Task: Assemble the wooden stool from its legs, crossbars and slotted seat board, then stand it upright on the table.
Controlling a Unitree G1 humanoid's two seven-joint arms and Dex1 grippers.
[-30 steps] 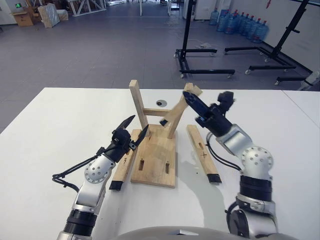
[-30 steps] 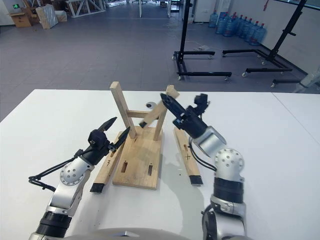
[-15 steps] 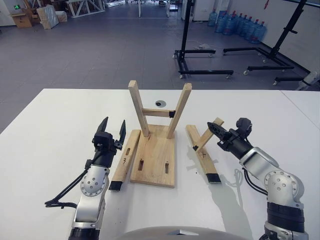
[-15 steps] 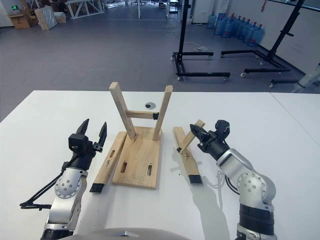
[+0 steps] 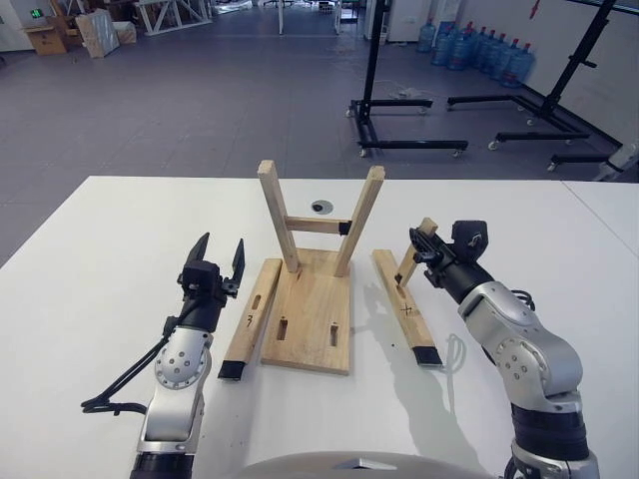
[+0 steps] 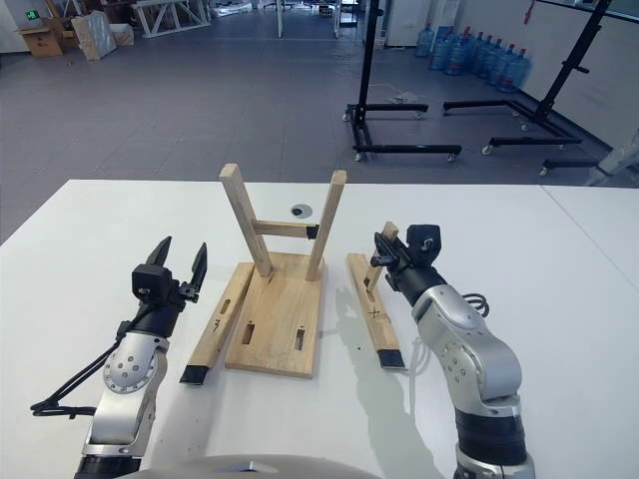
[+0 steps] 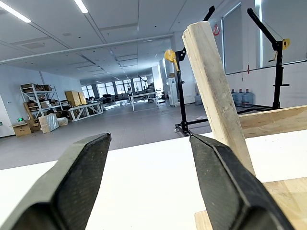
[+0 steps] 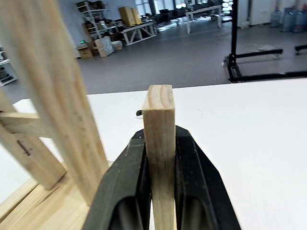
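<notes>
A white table (image 5: 100, 259) is seen in the foreground. On the grey floor beyond its far edge, black wheeled stands (image 5: 409, 100) are parked, with water bottles (image 5: 484, 45) lined up behind them. The slotted seat board (image 5: 315, 319) is laid flat at the middle of the table. At its far end the left upright leg (image 5: 277, 215) and the right upright leg (image 5: 360, 218) are planted, splayed apart at the top and joined by the fixed crossbar (image 5: 315, 226). The left loose leg (image 5: 250, 317) is laid flat against the board's left edge, and the right loose leg (image 5: 404, 304) is laid flat just right of the board. A short wooden bar (image 8: 159, 143) is clamped between the fingers of the right gripper (image 5: 417, 242). It is held tilted, with its lower end at the far part of the right loose leg, though contact cannot be judged. The right upright leg is found close beside this bar, between it and the board. The left gripper (image 5: 221, 242) is held with its fingers (image 7: 72, 187) spread and nothing between them, above the table to the left of the left loose leg, with the left upright leg just to its right. A small round hole (image 5: 321, 207) is set in the table behind the uprights.
</notes>
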